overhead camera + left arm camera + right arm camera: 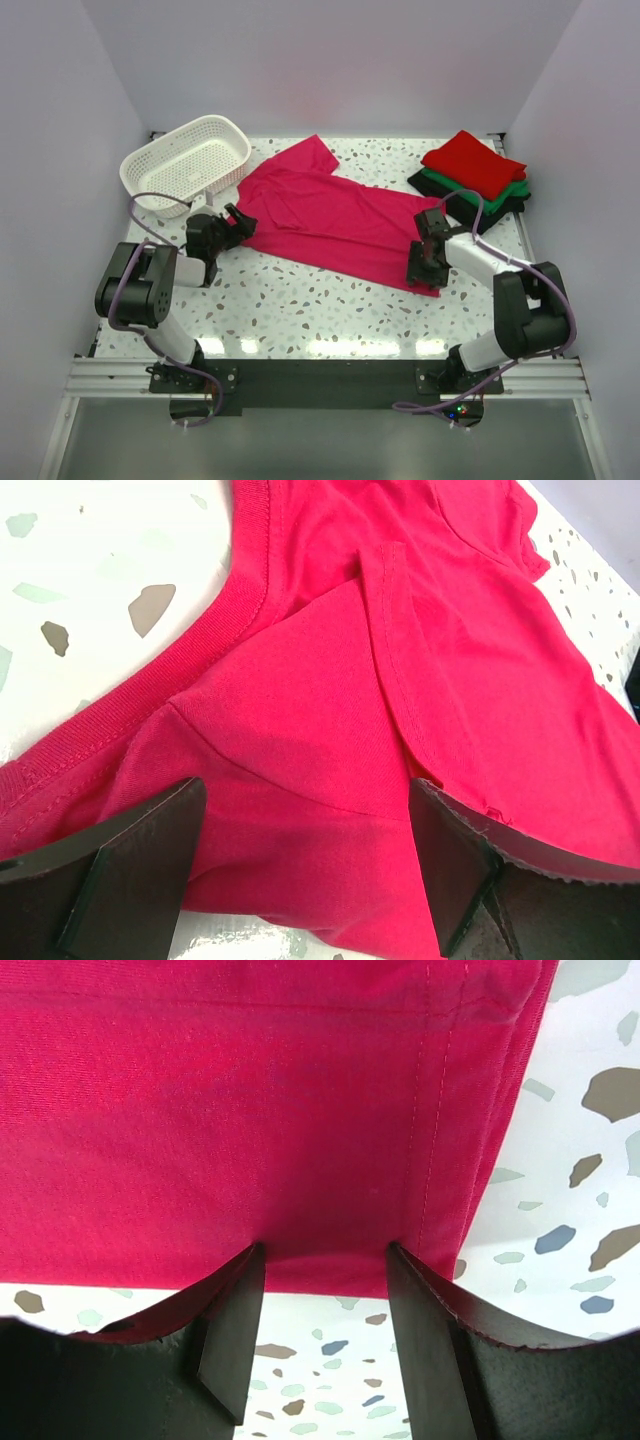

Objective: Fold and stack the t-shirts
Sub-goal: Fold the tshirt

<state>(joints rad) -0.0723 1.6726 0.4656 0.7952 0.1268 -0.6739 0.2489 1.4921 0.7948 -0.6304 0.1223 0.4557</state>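
Observation:
The magenta-pink t-shirt (335,220) lies spread flat across the middle of the table. My left gripper (236,222) is at its left edge by the collar. In the left wrist view the gripper (305,865) is open, with a fold of the pink cloth (300,730) lying between the jaws. My right gripper (424,268) is at the shirt's near right corner. In the right wrist view it (325,1285) is open, and its fingertips (240,1300) touch the hem (330,1260). Folded red (474,160), green (440,184) and black (505,206) shirts are stacked at the back right.
A white lattice basket (232,160) stands empty at the back left, close behind my left arm. The folded stack sits just behind my right arm. White walls close in the table on three sides.

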